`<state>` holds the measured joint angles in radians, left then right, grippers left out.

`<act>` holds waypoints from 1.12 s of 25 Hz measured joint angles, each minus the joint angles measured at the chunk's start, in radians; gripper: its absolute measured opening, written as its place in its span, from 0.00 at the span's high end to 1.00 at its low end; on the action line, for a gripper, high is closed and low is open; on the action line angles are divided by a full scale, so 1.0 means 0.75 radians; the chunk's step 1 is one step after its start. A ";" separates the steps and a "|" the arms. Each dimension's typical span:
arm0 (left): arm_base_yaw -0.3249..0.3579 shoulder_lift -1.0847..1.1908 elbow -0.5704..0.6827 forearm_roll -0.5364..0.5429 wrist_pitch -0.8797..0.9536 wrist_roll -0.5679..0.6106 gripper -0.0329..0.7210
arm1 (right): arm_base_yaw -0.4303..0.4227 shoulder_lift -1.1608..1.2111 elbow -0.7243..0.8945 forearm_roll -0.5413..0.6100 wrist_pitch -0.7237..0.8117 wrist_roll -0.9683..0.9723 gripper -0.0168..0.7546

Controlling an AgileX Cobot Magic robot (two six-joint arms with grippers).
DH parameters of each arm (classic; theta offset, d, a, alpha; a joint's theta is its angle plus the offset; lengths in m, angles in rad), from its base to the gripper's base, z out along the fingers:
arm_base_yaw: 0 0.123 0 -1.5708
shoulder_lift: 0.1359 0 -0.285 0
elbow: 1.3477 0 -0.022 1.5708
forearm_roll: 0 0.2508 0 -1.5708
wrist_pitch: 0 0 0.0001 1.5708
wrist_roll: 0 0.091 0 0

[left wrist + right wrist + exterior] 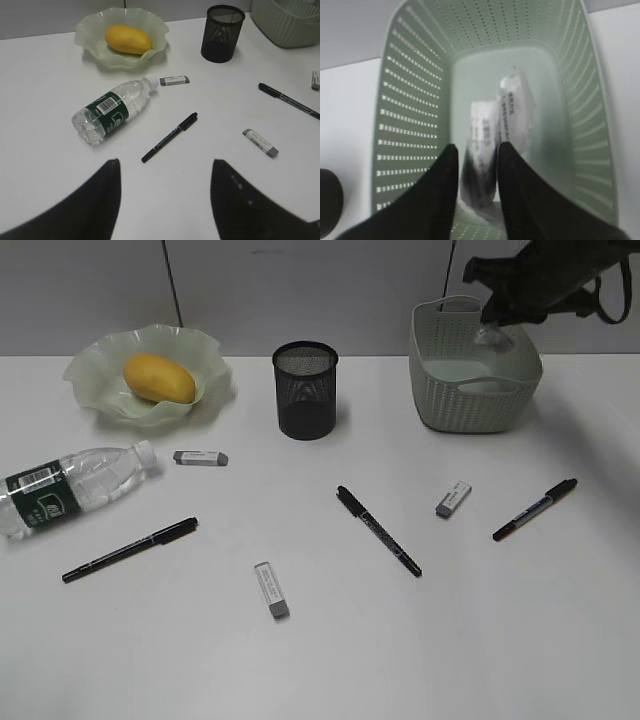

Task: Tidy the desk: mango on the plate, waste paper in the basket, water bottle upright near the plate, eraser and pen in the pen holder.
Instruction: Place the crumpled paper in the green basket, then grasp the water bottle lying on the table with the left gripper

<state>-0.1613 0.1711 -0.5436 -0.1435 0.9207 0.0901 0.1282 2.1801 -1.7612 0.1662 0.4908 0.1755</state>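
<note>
White desk [420,660] holds three pens, three erasers, a lying water bottle [70,488]; right gripper [476,165] hangs inside the basket [440,390], jaws barely parted around waste paper [512,117], grip unclear

The robot's right gripper [474,190] carried two smooth, matte black jaws tapering to rounded tips, the left gripper [165,200] bore broader curved black ones, and a dark arm trailed a looped black cable.
</note>
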 joint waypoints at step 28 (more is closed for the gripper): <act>0.000 0.000 0.000 0.000 0.000 0.000 0.38 | 0.000 -0.042 -0.423 -0.133 0.949 -0.164 0.28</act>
<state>-0.1613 0.1711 -0.5436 -0.1435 0.9207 0.0901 0.1282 2.1488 -2.0784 0.0662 1.2028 0.0522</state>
